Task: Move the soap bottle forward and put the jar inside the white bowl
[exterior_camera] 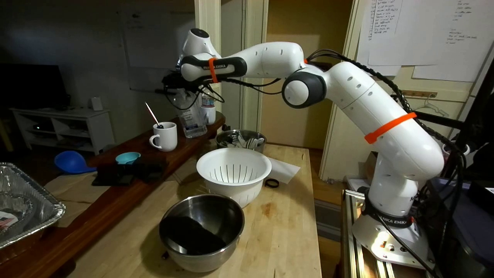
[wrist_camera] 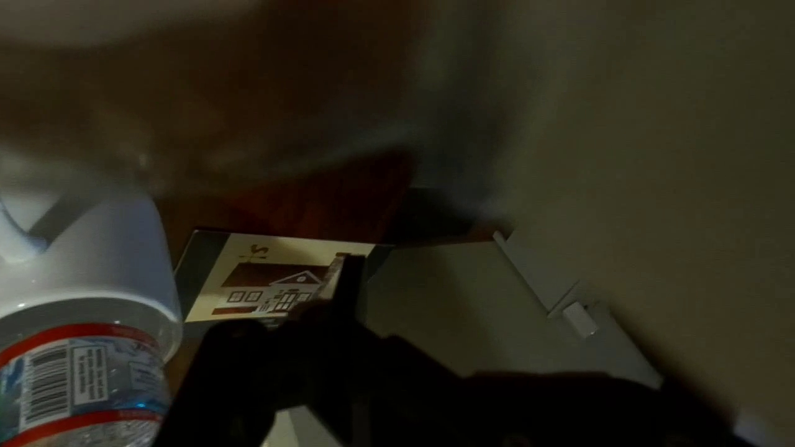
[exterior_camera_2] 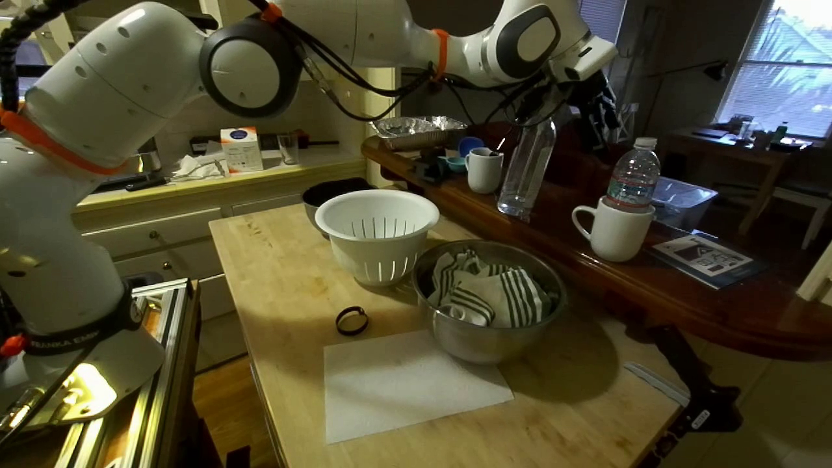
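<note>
The soap bottle (exterior_camera: 192, 119), tall and clear, stands tilted on the dark wooden ledge (exterior_camera_2: 676, 312) in both exterior views, its base (exterior_camera_2: 517, 205) near the white mug with a utensil. Its upper end is hidden behind or against my gripper (exterior_camera_2: 601, 130), and no pump head shows. My black gripper is beside the bottle's top, with fingers pointing down. It does not hold the bottle. The wrist view shows dark jaws (wrist_camera: 354, 310) and a blurred pale translucent shape above. The white bowl (exterior_camera: 233, 185), slotted, stands on the wooden table (exterior_camera_2: 286, 286). The jar does not show.
A white mug with a utensil (exterior_camera: 165, 137) and another white mug (exterior_camera_2: 617, 231) holding a water bottle (exterior_camera_2: 634, 175) stand on the ledge. A steel bowl with cloth (exterior_camera_2: 487, 341) and a dark-inside metal bowl (exterior_camera: 216, 258) flank the white bowl. A foil tray (exterior_camera: 42, 185) is nearby.
</note>
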`<act>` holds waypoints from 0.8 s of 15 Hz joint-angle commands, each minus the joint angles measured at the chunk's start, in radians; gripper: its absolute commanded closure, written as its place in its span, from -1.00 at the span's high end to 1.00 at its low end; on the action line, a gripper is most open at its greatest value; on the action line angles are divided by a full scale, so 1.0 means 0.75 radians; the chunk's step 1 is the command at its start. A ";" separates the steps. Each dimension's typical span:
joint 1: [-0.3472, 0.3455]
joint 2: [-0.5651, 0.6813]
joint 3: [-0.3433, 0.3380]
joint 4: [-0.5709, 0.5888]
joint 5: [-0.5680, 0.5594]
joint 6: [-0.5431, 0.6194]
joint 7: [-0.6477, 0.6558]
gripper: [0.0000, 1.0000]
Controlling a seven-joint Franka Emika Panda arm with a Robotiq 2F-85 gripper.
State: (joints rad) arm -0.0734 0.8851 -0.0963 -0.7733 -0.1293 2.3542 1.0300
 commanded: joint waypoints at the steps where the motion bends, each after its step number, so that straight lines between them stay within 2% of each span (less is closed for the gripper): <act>1: -0.059 0.072 0.153 0.094 0.083 0.056 -0.281 1.00; 6: -0.147 0.077 0.370 0.066 0.139 0.188 -0.712 1.00; 12: -0.294 0.106 0.697 0.053 0.191 0.206 -1.272 1.00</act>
State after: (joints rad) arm -0.2405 0.9285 0.3078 -0.7520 -0.0265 2.4925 0.2734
